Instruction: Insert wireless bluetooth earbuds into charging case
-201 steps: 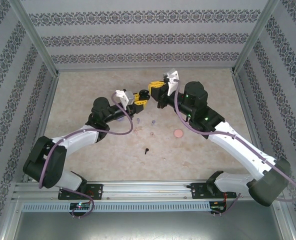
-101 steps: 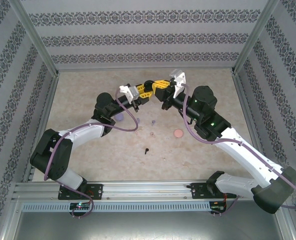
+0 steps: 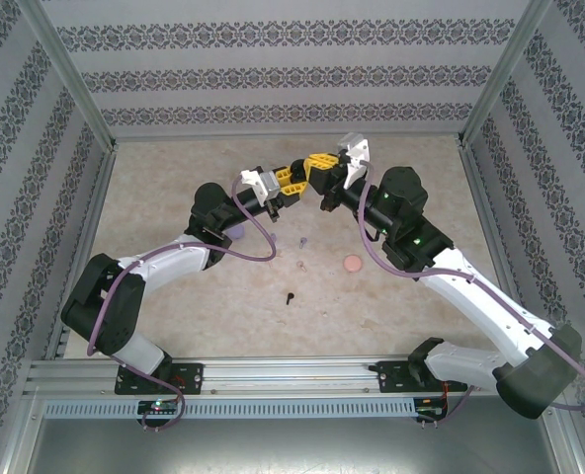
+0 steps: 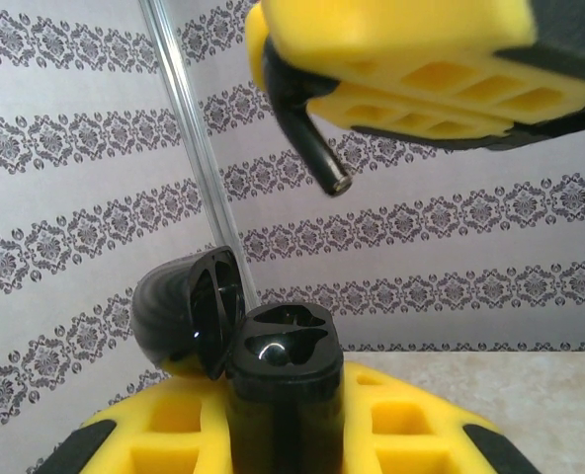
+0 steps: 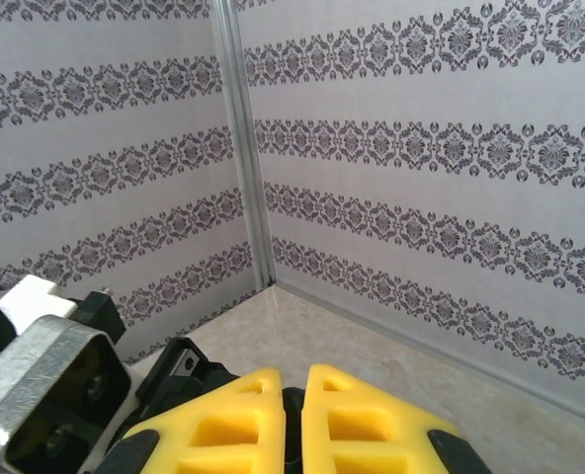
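Here, the left tool [image 4: 285,427] is gripping the black charging case [image 4: 278,390] between its yellow fingers [image 4: 154,434], with the jaws closed narrowly on the case's sides. The case is standing upright, and its lid [image 4: 174,316] is hanging open, flipped back to the left in the left wrist view. The two moulded wells inside the case are showing, glossy and dark.

Directly above the case and a little to its right, the right tool [image 5: 294,400] is pinching a black earbud [image 4: 309,146]. Its jaws are nearly together, leaving only a thin dark gap. The earbud's stem is pointing down and to the right, with its metal tip hanging above the case's opening, apart from it and not touching it.

From above, both tools are meeting over the far middle of the table [image 3: 174,168], so the case is being held up off the table.

The other things are lying nearer the arm bases than the case. A lilac earbud [image 3: 302,240] is sitting just below it. A second black earbud [image 3: 290,296] is lying further below, well apart. A round pink case [image 3: 352,264] is resting below and to the right. A lilac case [image 3: 235,231] is peeking out below and to the left, partly covered by the left arm.
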`<state>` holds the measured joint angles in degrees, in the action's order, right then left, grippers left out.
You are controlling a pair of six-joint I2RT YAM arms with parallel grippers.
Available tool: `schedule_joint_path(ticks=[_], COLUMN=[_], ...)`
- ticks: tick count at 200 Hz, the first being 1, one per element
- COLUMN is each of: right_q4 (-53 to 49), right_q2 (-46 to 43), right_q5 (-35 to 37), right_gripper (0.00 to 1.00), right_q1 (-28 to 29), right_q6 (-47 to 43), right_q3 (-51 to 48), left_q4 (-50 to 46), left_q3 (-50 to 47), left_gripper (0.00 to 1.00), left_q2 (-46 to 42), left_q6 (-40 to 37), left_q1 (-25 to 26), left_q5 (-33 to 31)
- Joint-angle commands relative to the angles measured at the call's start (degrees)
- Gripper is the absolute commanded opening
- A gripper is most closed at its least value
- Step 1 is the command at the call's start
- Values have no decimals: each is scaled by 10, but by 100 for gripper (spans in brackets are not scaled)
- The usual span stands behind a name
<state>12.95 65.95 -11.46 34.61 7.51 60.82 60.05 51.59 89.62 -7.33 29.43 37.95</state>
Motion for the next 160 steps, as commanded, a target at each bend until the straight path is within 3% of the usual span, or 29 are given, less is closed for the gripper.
schedule_joint_path(ticks=[1,160], right_q4=[25,29], right_q2=[6,23], right_q5=[-5,-16], right_gripper=[9,6], right_q1=[-5,-13], right_q6=[11,35], right_q3=[-10,-23], left_q4=[38,41], left_q3=[17,27], left_gripper=[0,0], left_q2=[7,8], left_q6=[-6,5], left_q1=[10,12], left_q5=[12,11])
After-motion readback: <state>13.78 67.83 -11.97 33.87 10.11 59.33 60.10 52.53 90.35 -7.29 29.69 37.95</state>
